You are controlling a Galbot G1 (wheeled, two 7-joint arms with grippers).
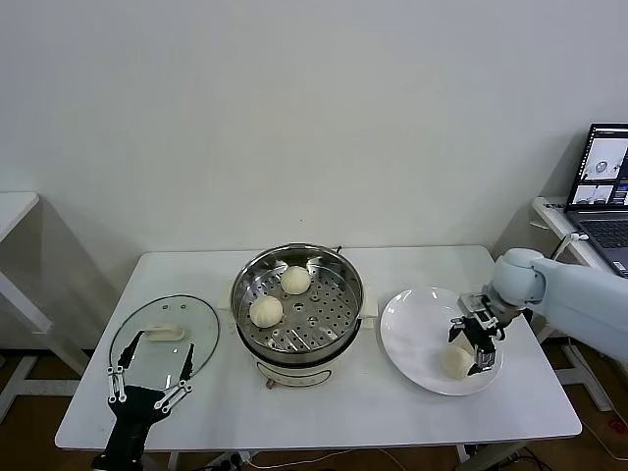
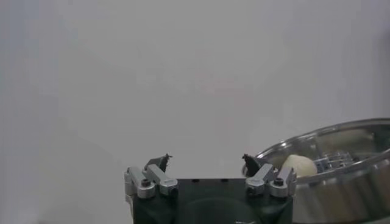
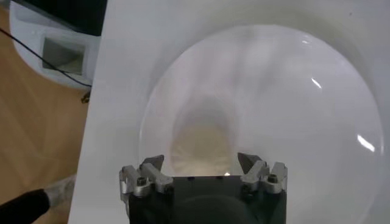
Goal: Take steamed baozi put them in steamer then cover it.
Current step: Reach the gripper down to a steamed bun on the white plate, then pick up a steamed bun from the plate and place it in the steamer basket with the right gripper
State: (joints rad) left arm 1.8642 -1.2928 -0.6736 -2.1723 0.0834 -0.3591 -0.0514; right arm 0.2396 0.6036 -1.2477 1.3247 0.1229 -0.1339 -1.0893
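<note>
The steamer (image 1: 339, 316) stands mid-table with two steamed baozi (image 1: 295, 280) (image 1: 266, 311) on its perforated tray. To its right a third baozi (image 1: 451, 365) lies on a white plate (image 1: 412, 329). My right gripper (image 1: 471, 351) hangs open just over that baozi. In the right wrist view the baozi (image 3: 201, 143) sits between and just beyond the spread jaws of the right gripper (image 3: 200, 163). The cover (image 1: 157, 348), a glass lid with a white handle, lies flat at the left. My left gripper (image 1: 149, 378) waits open at its near edge. The left wrist view shows the left gripper (image 2: 207, 161) empty, with the steamer (image 2: 350, 189) beyond it.
A laptop (image 1: 606, 182) sits on a side table at the far right, behind my right arm. Another white table edge (image 1: 15, 211) shows at the far left. The plate lies close to the table's right front corner.
</note>
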